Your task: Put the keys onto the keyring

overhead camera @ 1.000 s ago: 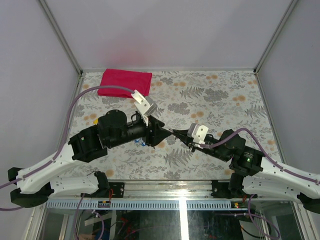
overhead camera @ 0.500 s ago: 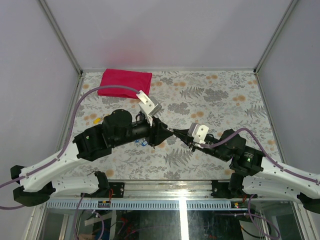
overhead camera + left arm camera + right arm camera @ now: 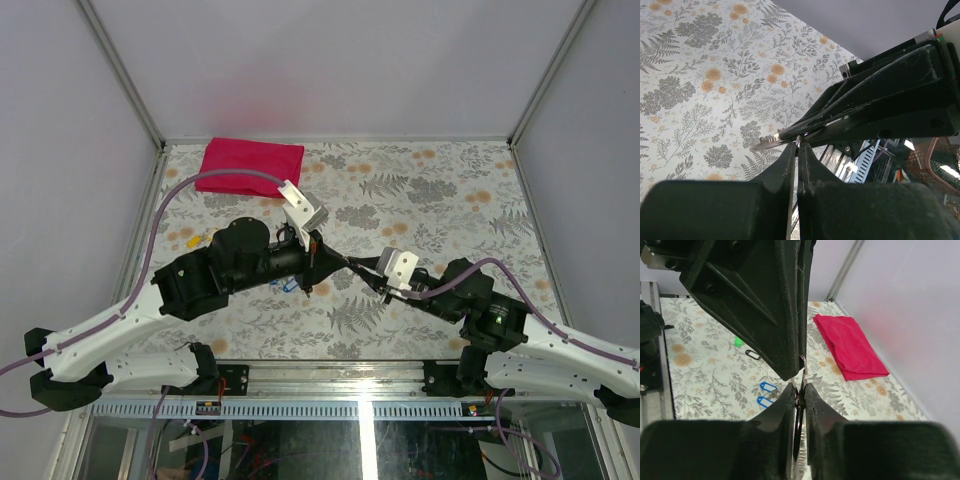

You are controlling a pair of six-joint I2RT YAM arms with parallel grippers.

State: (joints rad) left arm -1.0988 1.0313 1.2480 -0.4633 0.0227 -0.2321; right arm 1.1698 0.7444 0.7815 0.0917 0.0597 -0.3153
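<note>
l tool (image 3: 797, 146) snapped shut, r tool (image 3: 800, 389) nearly shut; both pinch keyring (image 3: 803, 369) tip-to-tip.

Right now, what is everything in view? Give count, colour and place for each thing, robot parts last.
small silver wire keyring: one, silver, held above the table between the two grippers' tips.
tiny metal keys with blue plastic heads: two, blue, side by side on the table, not on the keyring.
small dark oval clip: one, dark, on the table near the keys.
small green tag: one, green, on the table beside the clip.
folded red cloth: one, red, far left corner of the table.
floral-print table: one, grey and orange pattern on white.
left gripper: one, black, shut on the keyring.
right gripper: one, black, shut on the keyring.
</note>
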